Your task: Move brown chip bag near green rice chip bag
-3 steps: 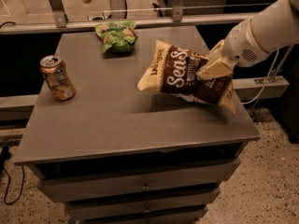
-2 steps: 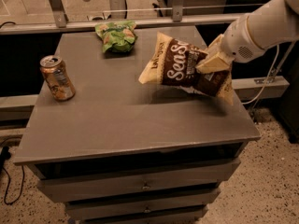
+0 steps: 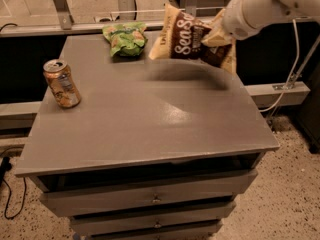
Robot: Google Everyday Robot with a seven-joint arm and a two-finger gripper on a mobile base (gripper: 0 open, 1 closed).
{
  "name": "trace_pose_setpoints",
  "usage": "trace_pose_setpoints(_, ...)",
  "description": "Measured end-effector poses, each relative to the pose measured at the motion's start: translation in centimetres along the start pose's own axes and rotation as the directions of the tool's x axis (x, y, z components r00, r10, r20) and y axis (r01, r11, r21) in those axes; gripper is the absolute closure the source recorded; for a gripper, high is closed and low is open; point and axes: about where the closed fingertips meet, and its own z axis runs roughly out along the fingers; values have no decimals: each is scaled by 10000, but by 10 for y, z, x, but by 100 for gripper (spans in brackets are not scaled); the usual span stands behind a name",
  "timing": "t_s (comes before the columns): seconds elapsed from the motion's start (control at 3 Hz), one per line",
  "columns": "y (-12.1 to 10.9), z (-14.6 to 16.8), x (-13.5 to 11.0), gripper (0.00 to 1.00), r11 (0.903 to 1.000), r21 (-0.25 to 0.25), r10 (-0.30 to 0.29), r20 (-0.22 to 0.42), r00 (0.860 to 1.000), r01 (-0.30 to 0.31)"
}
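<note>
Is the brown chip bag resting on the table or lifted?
Lifted: the gripper, at the far right, holds the brown chip bag clear of the table, shadow beneath.

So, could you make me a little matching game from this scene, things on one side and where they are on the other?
1 brown chip bag
2 green rice chip bag
3 drink can
4 gripper

A upright near the table's left edge
B lying at the far edge
C held in the air above the far right corner
D jaws shut on the raised bag's right end

Pairs: 1-C, 2-B, 3-A, 4-D
</note>
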Motion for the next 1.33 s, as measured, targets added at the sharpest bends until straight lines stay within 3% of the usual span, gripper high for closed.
trace_pose_setpoints(0.33, -46, 36, -4, 100, 9971, 562, -507, -206, 9985, 518)
trace_pose_setpoints(0.67, -74, 73, -3, 100, 9950, 762, -612, -362, 9975, 638)
trace_pose_setpoints(1.0, -77, 98, -8, 100, 9961, 566, -654, -308, 9974, 671)
trace_pose_setpoints(1.33, -69, 116, -20, 94, 9974, 163, -697, -138, 9975, 699)
